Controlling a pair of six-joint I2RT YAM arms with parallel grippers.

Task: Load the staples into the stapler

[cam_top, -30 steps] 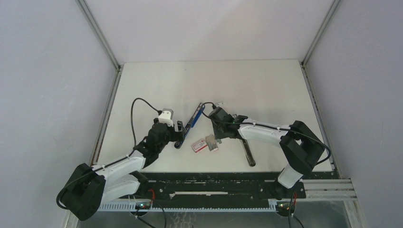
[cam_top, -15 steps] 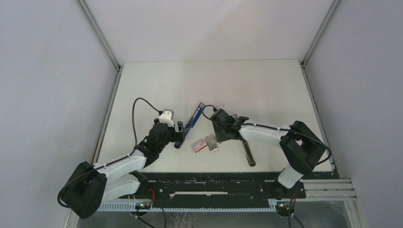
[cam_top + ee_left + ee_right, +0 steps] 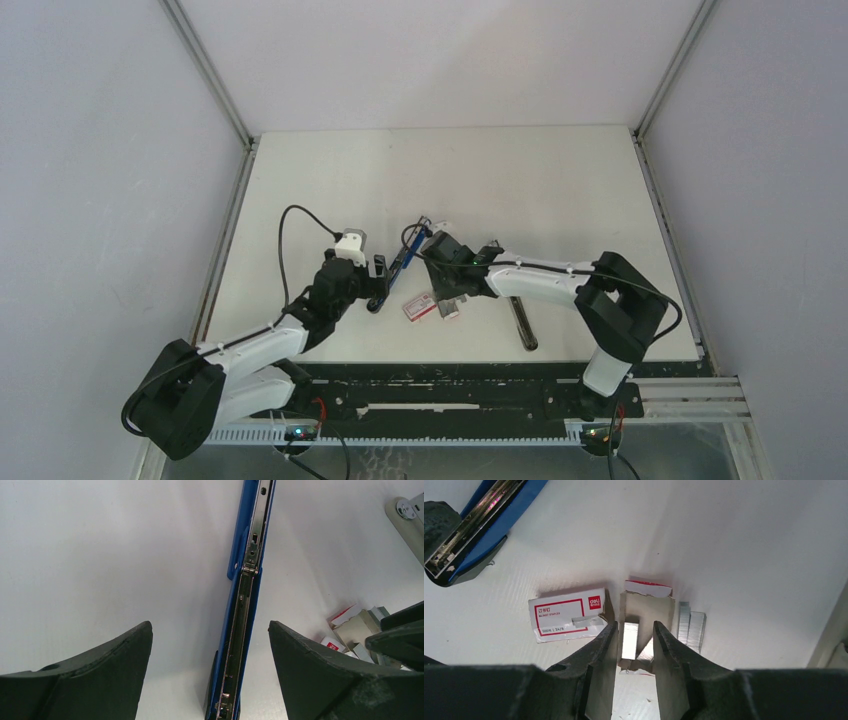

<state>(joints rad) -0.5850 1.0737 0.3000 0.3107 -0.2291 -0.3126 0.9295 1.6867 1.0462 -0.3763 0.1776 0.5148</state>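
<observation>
the right hand [image 3: 631, 636] has swung left toward the opened blue stapler [image 3: 240, 611], to the thin silver staple strip [image 3: 630, 641] in the grey tray [image 3: 649, 611], at the stapler's 5 o'clock; jaws narrow, straddling, not yet pinching. left hand [image 3: 209, 626] wide, flanking the stapler: pickup seems next.

Robot lab, white table [image 3: 560, 190], grey enclosure walls [image 3: 100, 150]

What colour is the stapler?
The stapler is blue, silver metal inside; left wrist view shows it best.
</observation>
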